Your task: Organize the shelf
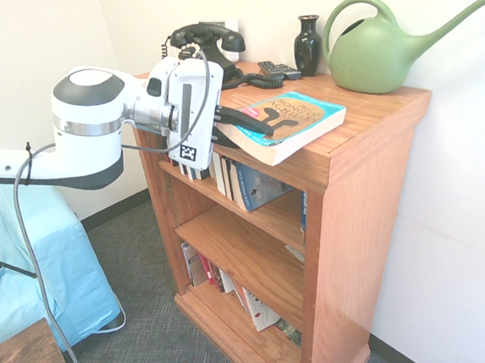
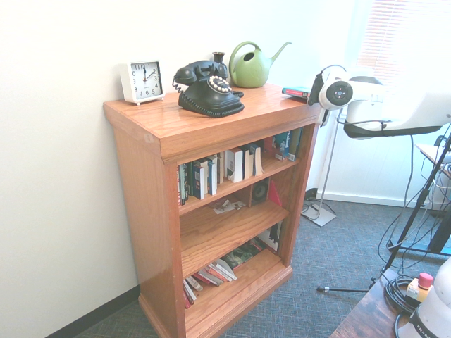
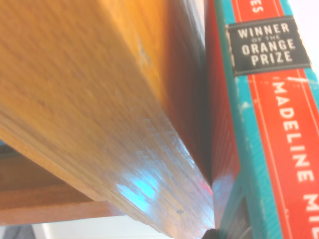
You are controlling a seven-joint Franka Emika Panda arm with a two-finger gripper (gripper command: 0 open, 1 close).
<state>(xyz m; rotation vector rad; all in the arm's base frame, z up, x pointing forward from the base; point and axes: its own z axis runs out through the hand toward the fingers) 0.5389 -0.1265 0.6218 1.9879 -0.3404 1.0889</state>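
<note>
The reddish-brown shelf (image 1: 362,175) stands against a white wall, with books on all three of its open tiers. A thick paperback book (image 1: 303,119) with a teal cover lies flat on the shelf top and sticks out over the front edge. My gripper (image 1: 252,125) reaches in level from the front, one black finger above the book's overhanging end and one below, shut on it. From the other side, the book (image 2: 296,91) is a thin teal and red strip beside the white gripper (image 2: 320,91). The wrist view shows its red and teal spine (image 3: 264,124) against the shelf's top edge (image 3: 99,99).
On the shelf top stand a black rotary telephone (image 1: 208,43), a remote (image 1: 279,69), a black vase (image 1: 307,43), a green watering can (image 1: 373,48) and a white clock (image 2: 142,81). A blue-draped object (image 1: 30,273) and a dark wooden table corner (image 1: 28,345) sit to the arm's side.
</note>
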